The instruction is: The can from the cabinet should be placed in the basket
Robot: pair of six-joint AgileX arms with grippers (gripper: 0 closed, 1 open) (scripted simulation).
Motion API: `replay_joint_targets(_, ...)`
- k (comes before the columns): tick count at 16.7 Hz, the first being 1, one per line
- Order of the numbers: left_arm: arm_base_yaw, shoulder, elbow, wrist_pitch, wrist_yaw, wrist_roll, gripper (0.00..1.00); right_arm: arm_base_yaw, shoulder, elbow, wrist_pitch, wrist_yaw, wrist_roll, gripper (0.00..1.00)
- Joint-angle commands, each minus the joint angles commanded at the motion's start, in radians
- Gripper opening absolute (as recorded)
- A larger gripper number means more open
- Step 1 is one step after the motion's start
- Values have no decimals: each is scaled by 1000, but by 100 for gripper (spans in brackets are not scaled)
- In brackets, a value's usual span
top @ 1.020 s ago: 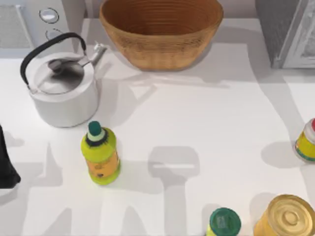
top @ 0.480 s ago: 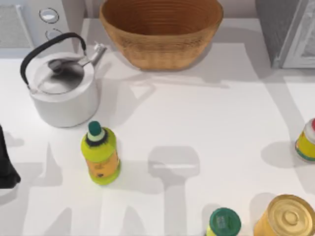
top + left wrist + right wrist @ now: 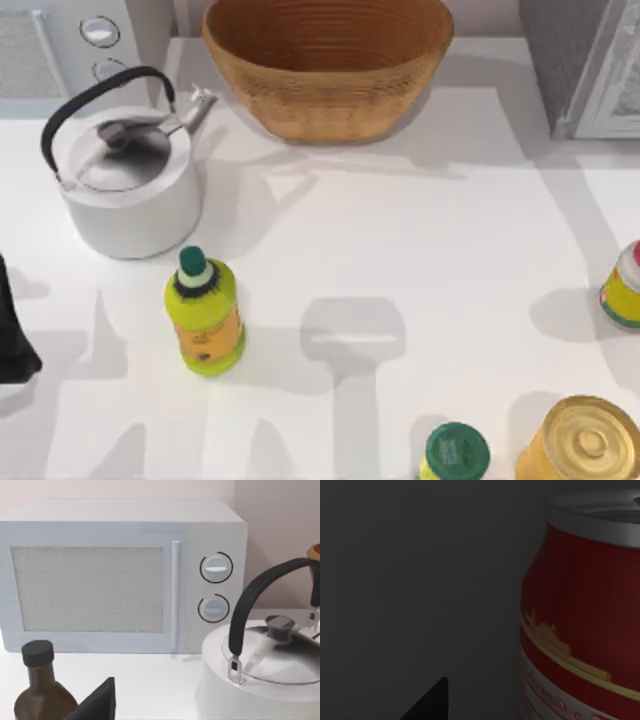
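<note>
Right now your right wrist camera sits close beside the small red cylindrical can with the silver top (image 3: 580, 610), seemingly inside the dim grey cabinet (image 3: 590, 60); finger spread can't be told. Centre it before closing, then head for the tan woven wicker basket (image 3: 328, 100).

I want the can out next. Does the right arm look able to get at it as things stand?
Probably yes. In the right wrist view the can stands upright and close ahead in a dim grey space, and nothing shows between camera and can. Whether the tool is open cannot be told.
</note>
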Motion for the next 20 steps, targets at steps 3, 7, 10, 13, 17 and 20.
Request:
replay_joint_targets(3, 0, 0, 0, 0, 0, 0, 100, 0, 0, 0, 0, 0, 0, 55)
replay_joint_targets(7, 0, 0, 0, 0, 0, 0, 100, 0, 0, 0, 0, 0, 0, 25)
replay_joint_targets(10, 0, 0, 0, 0, 0, 0, 100, 0, 0, 0, 0, 0, 0, 2)
replay_joint_targets(13, 0, 0, 0, 0, 0, 0, 100, 0, 0, 0, 0, 0, 0, 0)
replay_joint_targets(17, 0, 0, 0, 0, 0, 0, 100, 0, 0, 0, 0, 0, 0, 0)
replay_joint_targets(20, 0, 0, 0, 0, 0, 0, 100, 3, -4, -1, -2, 1, 1, 0)
